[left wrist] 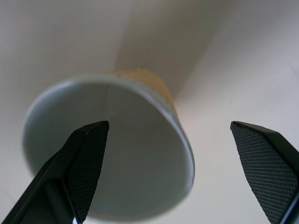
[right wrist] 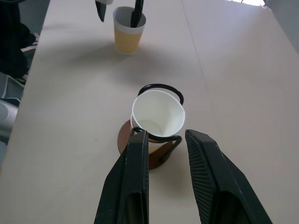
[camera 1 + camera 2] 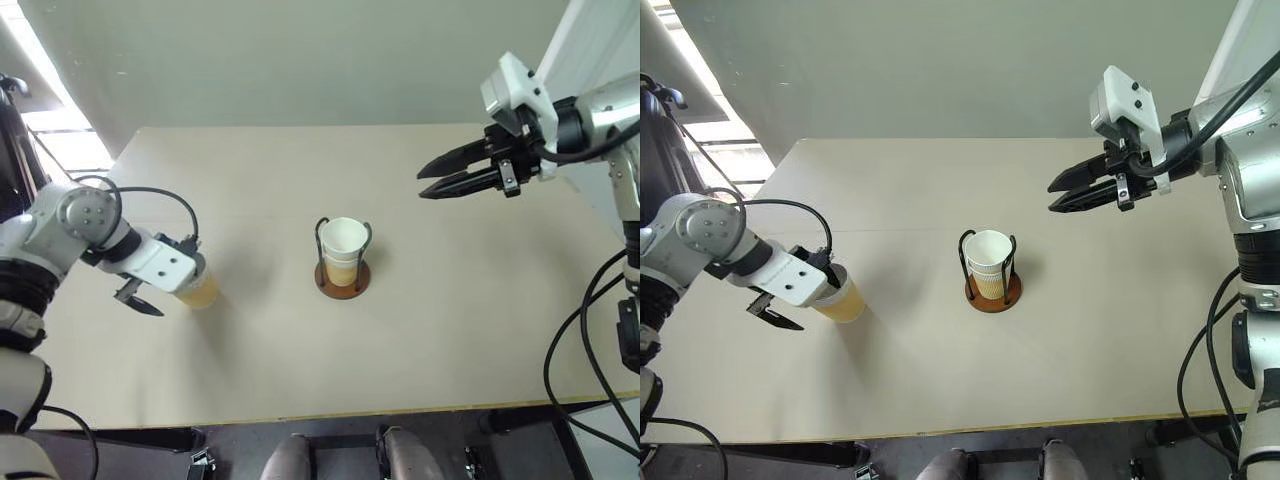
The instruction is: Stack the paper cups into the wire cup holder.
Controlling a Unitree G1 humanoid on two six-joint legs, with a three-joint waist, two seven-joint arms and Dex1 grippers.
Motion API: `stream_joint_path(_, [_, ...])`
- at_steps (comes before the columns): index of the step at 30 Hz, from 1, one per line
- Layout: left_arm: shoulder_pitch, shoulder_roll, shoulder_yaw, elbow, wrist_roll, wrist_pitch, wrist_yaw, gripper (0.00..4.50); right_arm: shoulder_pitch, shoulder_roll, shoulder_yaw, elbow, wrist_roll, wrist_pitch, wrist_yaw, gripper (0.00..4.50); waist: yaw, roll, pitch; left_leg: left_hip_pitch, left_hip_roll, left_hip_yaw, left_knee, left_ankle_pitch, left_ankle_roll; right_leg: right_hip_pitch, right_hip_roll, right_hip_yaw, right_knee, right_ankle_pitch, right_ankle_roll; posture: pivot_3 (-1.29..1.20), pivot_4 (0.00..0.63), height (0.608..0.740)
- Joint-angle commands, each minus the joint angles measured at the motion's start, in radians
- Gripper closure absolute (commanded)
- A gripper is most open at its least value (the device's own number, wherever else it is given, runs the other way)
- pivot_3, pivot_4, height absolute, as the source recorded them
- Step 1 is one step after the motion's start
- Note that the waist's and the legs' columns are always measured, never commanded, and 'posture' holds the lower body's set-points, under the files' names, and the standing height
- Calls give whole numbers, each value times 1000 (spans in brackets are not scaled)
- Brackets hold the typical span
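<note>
Paper cup (image 3: 843,300) stands upright at table (image 3: 940,400) left, left gripper (image 1: 170,158) spread wide astride its rim, one finger inside; centre, wire cup holder (image 3: 992,292) carries stacked cups (image 3: 988,262); far right, right gripper (image 3: 1060,195) hovers part-open, empty.

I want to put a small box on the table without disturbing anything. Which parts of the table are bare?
The table is bare from the wire cup holder to its right edge, and along the near edge. The far half is bare too, though the right gripper hangs above its right part. It is crowded at the left, where the left gripper stands around the loose paper cup.
</note>
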Motion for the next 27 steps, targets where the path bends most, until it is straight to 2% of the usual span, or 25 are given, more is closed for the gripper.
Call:
stream_joint_path(1, [5, 0, 55, 3, -3, -11, -34, 625, -1, 4, -54, -32, 49, -5, -1, 3280, 0, 0, 0, 0, 0, 0, 0, 0, 0, 0, 0, 0, 0, 0, 0, 0, 150, 740])
stream_joint_path(12, [7, -14, 52, 1, -33, 9, -39, 4424, 12, 44, -105, -31, 139, -44, -3, 3280, 0, 0, 0, 0, 0, 0, 0, 0, 0, 0, 0, 0, 0, 0, -1, 0, 150, 740])
stream_joint_path(20, [-95, -76, 66, 127, 2, -20, -39, 4469, 21, 28, -95, -32, 130, -40, -7, 3280, 1, -1, 0, 0, 0, 0, 2, 0, 0, 1, 0, 0, 0, 1, -2, 0, 150, 740])
stream_joint_path(27, [-298, -218, 66, 334, 111, -80, 27, 4469, 23, 1, -91, -26, 119, -46, -4, 3280, 4, -1, -1, -1, -1, 0, 2, 0, 0, 1, -1, 0, -1, 1, -2, 0, 150, 740])
